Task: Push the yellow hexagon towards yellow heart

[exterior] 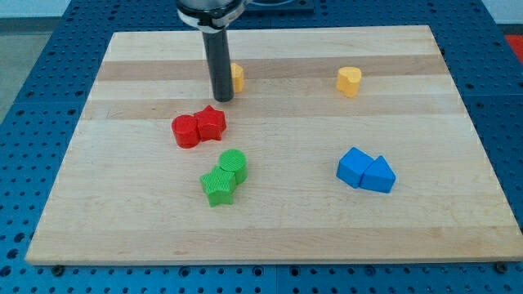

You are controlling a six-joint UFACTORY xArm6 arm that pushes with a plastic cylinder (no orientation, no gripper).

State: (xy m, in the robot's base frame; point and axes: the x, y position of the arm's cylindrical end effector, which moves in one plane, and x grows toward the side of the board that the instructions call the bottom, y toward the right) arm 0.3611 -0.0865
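Observation:
The yellow hexagon [238, 77] sits near the view's top, left of centre, partly hidden behind my rod. My tip [222, 98] rests on the board just left of it and touching or nearly touching its left side. The yellow heart [349, 81] stands to the view's right of the hexagon, at about the same height, well apart from it.
A red cylinder [185, 131] and red star [211, 122] sit together just below my tip. A green cylinder [234, 164] and green star [218, 186] lie lower, centre. A blue cube [355, 167] and blue triangle [378, 175] lie at right. The wooden board [458, 229] ends on all sides.

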